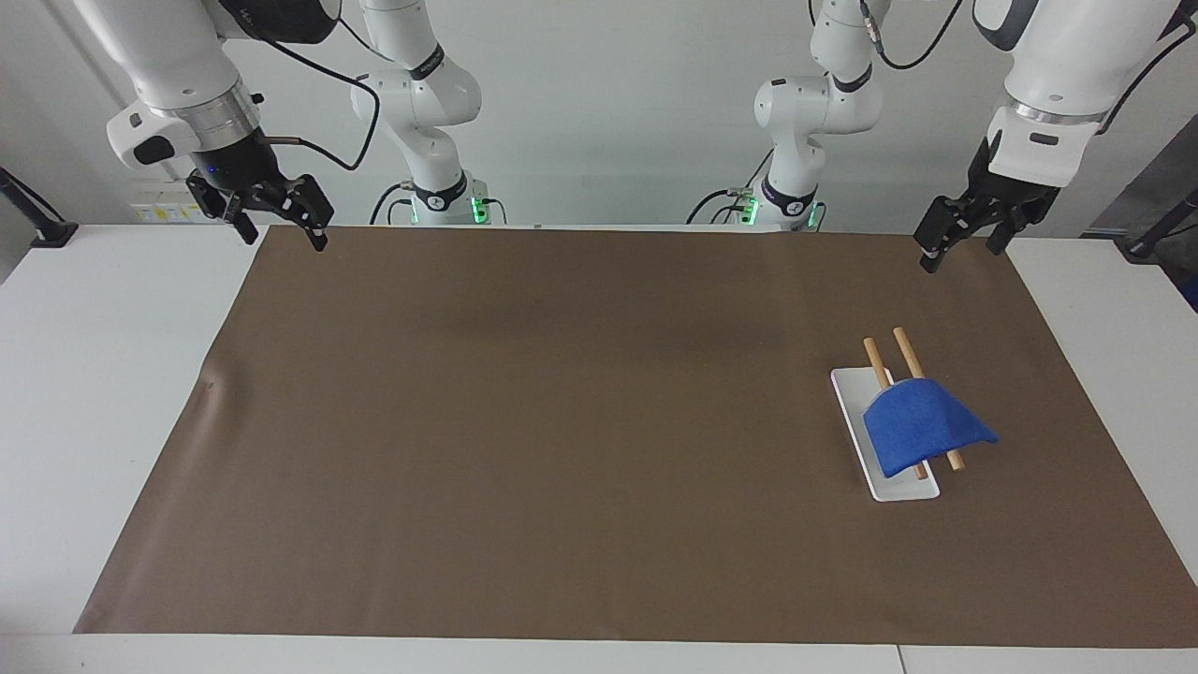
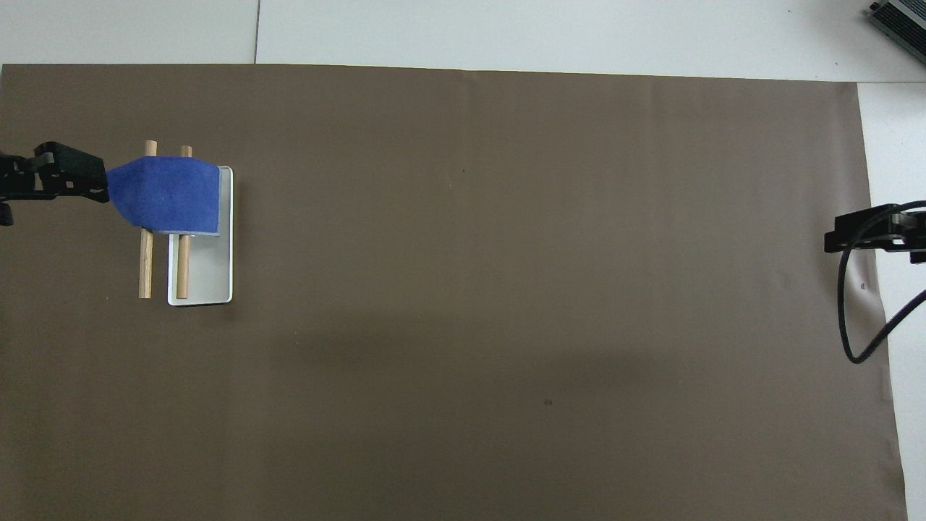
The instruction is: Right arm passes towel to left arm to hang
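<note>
Brown mat [image 1: 562, 421] covers bench. White tray [image 1: 856, 412] sits toward left arm's end w/ two wooden rods [image 1: 903, 351] over it; towel [image 1: 922, 421] draped on rods. Left tool [image 1: 964, 239] raised above mat corner nearest tray, open, empty. Right tool [image 1: 281, 217] raised over mat's right-arm end, well apart from tray, open, empty.

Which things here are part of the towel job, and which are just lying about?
Part of the job:
- towel, draped over the wooden rack
- left tool, raised, empty
- right tool, raised, empty

Just there:
- white tray under the rack
- brown mat
</note>
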Robot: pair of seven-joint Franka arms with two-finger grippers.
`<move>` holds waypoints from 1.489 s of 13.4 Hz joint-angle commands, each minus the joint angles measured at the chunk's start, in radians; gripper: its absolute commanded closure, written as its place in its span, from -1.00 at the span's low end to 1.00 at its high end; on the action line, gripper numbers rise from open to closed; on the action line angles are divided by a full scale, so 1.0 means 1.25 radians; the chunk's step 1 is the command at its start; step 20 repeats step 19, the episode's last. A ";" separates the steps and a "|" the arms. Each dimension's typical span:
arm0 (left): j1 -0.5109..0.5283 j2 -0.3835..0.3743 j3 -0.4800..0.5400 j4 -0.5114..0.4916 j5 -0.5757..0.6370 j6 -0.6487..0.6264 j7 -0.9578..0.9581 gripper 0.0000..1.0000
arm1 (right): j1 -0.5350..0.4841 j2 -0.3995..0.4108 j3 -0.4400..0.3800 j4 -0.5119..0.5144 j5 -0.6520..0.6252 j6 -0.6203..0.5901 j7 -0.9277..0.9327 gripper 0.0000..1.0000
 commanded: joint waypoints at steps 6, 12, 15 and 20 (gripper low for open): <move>-0.001 -0.022 0.004 -0.035 -0.006 0.035 0.109 -1.00 | 0.000 -0.011 0.000 -0.014 -0.014 -0.003 -0.019 -1.00; -0.004 -0.023 0.004 -0.033 -0.009 0.041 0.129 -1.00 | 0.006 -0.012 0.002 -0.014 -0.014 -0.004 -0.017 -1.00; -0.004 -0.023 0.003 -0.033 -0.009 0.042 0.124 -1.00 | 0.004 -0.012 0.002 -0.014 -0.012 -0.010 -0.017 -1.00; -0.004 -0.023 0.003 -0.035 -0.009 0.041 0.131 -1.00 | 0.005 -0.012 0.002 -0.015 -0.012 0.000 -0.016 -1.00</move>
